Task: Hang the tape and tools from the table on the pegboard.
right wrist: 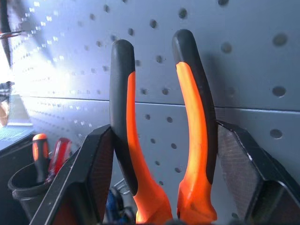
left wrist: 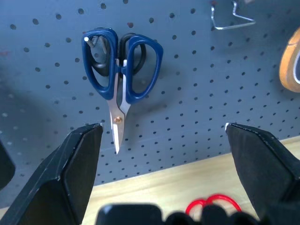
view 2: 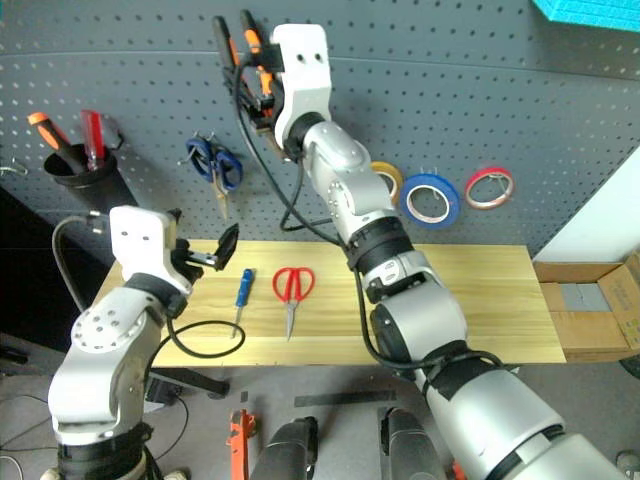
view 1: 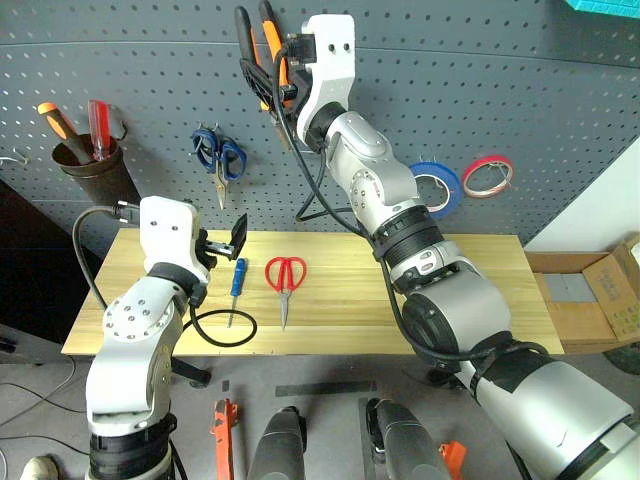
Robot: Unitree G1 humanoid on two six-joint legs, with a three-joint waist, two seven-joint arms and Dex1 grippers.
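The right gripper [view 1: 268, 70] is clamped on the pliers [view 1: 262, 45], holding them high against the pegboard [view 1: 480, 80] with the orange-and-black handles pointing up. The step in hand looks like lifting the pliers off their hook. To do it well, the arm should keep its grip and lift until the pliers are clear of the hook before drawing them away from the board. I cannot tell from here whether they are clear yet, so a slow lift close to the board seems wise; letting go early would drop the pliers onto the table [view 1: 480, 290].

The left gripper [view 1: 222, 243] hangs empty, its fingers spread wide, above the left part of the table and facing the blue-handled scissors [left wrist: 119, 70] already on the board.

The blue-handled screwdriver [view 1: 236, 285] and the red-handled scissors [view 1: 285, 280] lie side by side on the table, just right of a loop of black cable [view 1: 220, 328]. The blue tape roll [view 1: 440, 185] already hangs on the board, between a yellow roll [view 2: 388, 178] and a pink-red roll [view 1: 487, 175].
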